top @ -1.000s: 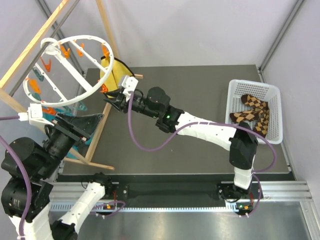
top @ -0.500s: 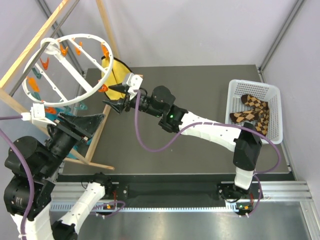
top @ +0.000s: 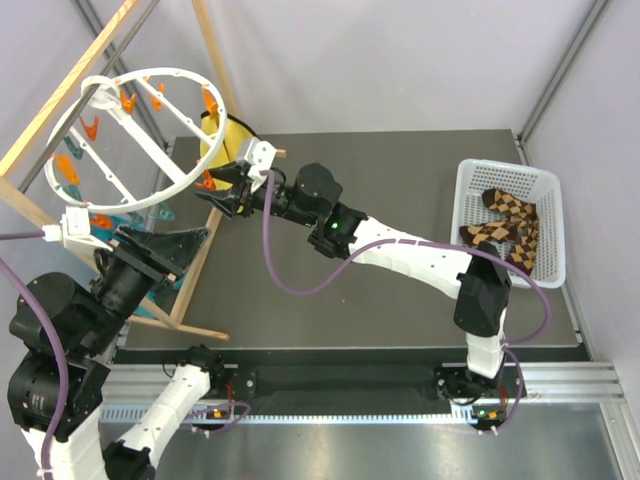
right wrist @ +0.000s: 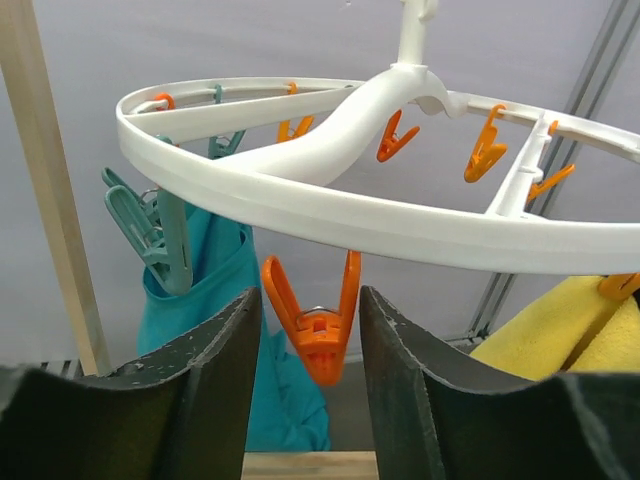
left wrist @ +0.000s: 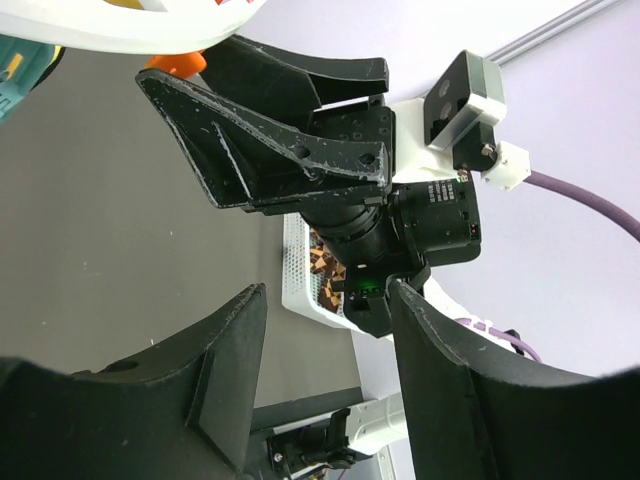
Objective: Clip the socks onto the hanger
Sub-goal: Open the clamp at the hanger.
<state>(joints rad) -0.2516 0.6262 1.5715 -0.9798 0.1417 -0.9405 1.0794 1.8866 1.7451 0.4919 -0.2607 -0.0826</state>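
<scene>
Brown-and-tan argyle socks [top: 508, 222] in white mesh basket [top: 470, 180] — none clipped, whole task left. Right gripper [top: 222, 186] spread, empty, at small orange clip [right wrist: 315, 320] under white plastic ring hanger [right wrist: 330, 220]; left gripper [left wrist: 327, 300] spread, empty.

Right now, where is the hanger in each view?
Top: hanger at upper left, ring tilted.
Left wrist: only a white sliver at the top-left edge.
Right wrist: ring spans the middle of the frame.
Shared landmark: the orange clip under its rim, in all three.

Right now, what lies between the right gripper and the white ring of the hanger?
An orange clip, hanging from the hanger, framed by the right gripper's open fingers in the right wrist view.
</scene>
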